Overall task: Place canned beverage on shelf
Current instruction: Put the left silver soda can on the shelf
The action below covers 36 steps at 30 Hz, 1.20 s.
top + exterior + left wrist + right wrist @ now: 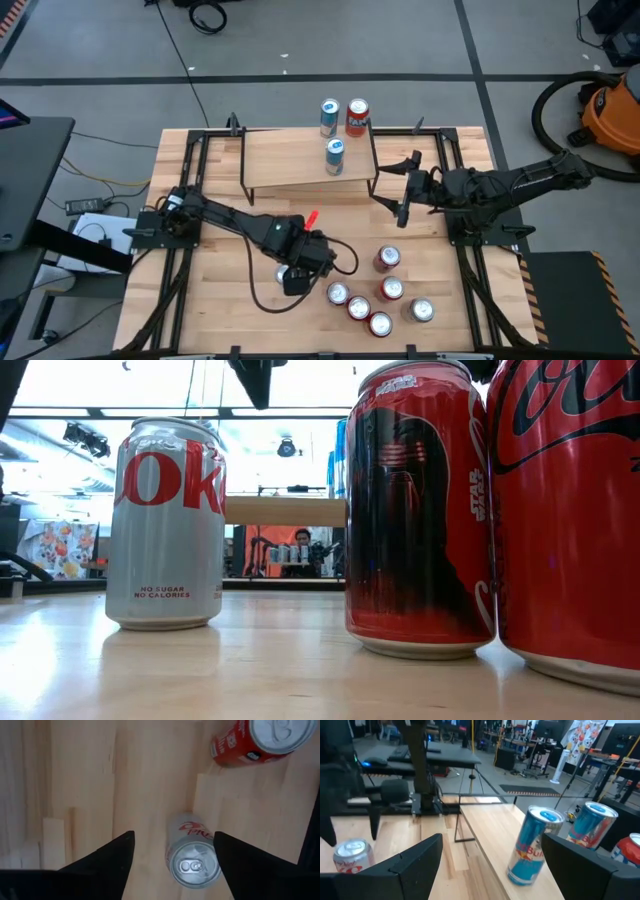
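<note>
A silver Diet Coke can [192, 855] stands upright on the slatted tabletop near its front, left of the other cans. My left gripper [292, 277] hangs over it, pointing down and open. Its two fingers [112, 857] stand on either side of the can top, and the can sits closer to one finger. The light-wood shelf [290, 160] stands at the far middle with a blue can [335, 155] upright on it. My right gripper [405, 190] waits open and level off the shelf's right end.
Several red and silver cans [385, 295] stand clustered at the near right, one red can [255, 740] close to the silver one. A blue can [329, 117] and a red can [357, 117] stand at the shelf's far edge. A red piece is attached to my left gripper.
</note>
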Motion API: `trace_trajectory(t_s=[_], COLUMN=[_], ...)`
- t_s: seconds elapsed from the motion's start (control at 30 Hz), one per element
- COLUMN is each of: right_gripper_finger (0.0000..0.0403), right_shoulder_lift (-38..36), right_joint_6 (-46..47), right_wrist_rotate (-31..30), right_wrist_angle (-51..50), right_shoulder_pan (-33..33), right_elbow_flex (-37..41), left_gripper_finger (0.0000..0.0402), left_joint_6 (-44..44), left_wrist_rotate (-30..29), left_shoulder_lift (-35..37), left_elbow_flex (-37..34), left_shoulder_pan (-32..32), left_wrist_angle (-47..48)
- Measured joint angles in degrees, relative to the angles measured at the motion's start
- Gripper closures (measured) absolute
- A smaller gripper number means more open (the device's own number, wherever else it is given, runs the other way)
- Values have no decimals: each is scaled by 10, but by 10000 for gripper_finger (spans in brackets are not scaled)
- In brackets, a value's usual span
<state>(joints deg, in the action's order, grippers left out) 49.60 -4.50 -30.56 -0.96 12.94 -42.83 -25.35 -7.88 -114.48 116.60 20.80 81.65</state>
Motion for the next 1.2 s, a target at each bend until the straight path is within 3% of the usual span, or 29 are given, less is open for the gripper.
trace_trajectory(t_s=[0.33,0.73,0.87,1.2], right_gripper_finger=[53,53,53,53], right_shoulder_lift=[0,24,30,30], right_joint_6=[-4,-1,-2,0], right_wrist_rotate=[5,3,3,6], right_wrist_angle=[56,43,42,41], right_shoulder_pan=[0,-1,-6,-7], right_elbow_flex=[0,0,0,0], left_gripper_finger=[47,43,43,43], left_joint_6=[-6,11,-27,-44], left_wrist_rotate=[-1,18,42,28], left_shoulder_lift=[0,0,0,-6], left_elbow_flex=[0,0,0,-7], left_shoulder_pan=[9,12,12,17], left_wrist_angle=[4,46,45,8])
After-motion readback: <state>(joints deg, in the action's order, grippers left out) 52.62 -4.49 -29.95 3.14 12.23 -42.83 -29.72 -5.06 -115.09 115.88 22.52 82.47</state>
